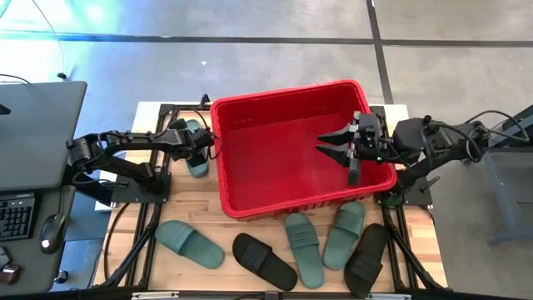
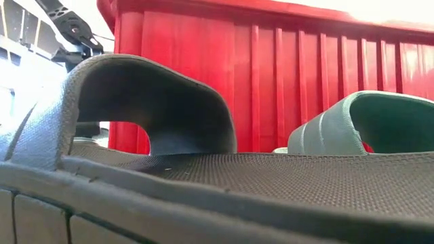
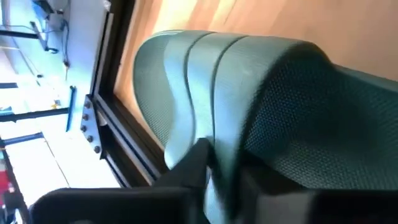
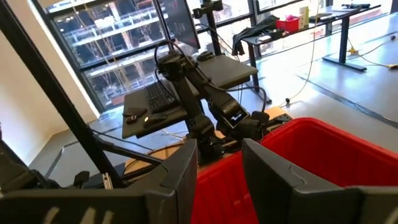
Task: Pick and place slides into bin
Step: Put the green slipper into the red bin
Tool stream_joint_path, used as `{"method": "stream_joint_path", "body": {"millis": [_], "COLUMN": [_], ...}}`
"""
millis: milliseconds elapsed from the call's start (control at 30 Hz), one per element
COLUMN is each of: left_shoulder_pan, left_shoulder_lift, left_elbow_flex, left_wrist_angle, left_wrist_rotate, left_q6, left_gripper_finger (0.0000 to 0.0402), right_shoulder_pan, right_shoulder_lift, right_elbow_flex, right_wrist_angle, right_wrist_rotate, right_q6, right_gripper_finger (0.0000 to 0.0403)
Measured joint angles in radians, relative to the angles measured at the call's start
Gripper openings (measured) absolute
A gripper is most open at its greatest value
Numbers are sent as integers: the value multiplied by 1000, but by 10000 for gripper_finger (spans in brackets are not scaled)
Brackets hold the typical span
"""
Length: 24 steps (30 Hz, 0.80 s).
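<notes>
Seen from above, left gripper (image 1: 200, 143) closed on a green sandal (image 1: 196, 158) beside the red bin (image 1: 250, 204), right gripper (image 1: 337, 143) parted, empty, over it; from the left wrist, fingers (image 3: 193, 165) pinching soft, light foam strap, likely best hold

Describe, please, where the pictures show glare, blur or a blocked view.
High view: pale glare on the floor at top left; bin evenly lit. Low view: a black slide close to the lens fills the picture, its near edge soft; bright glare washes out the top right. Left wrist view: the green slide at the left gripper looks smeared. Right wrist view: sharp, sunlit floor behind.
</notes>
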Motion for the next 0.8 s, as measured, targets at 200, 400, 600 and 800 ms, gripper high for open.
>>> {"method": "stream_joint_path", "body": {"millis": [200, 400, 600, 800], "left_shoulder_pan": [-2, -3, -20, -36], "left_shoulder_lift": [-2, -3, -45, -80], "left_elbow_flex": [2, 57, 249, 494], "left_wrist_angle": [-4, -123, -347, -593], "left_wrist_rotate": [93, 145, 94, 13], "left_q6": [-9, -40, -39, -59], "left_gripper_finger": [6, 4, 2, 1], "right_shoulder_pan": [0, 0, 1, 1], "right_shoulder_lift": [26, 31, 30, 30], "right_elbow_flex": [0, 0, 0, 0], "right_wrist_angle": [0, 0, 7, 7], "right_wrist_rotate": [-5, -3, -4, -3], "right_q6": [5, 61, 62, 43], "right_gripper_finger": [119, 119, 119, 119]}}
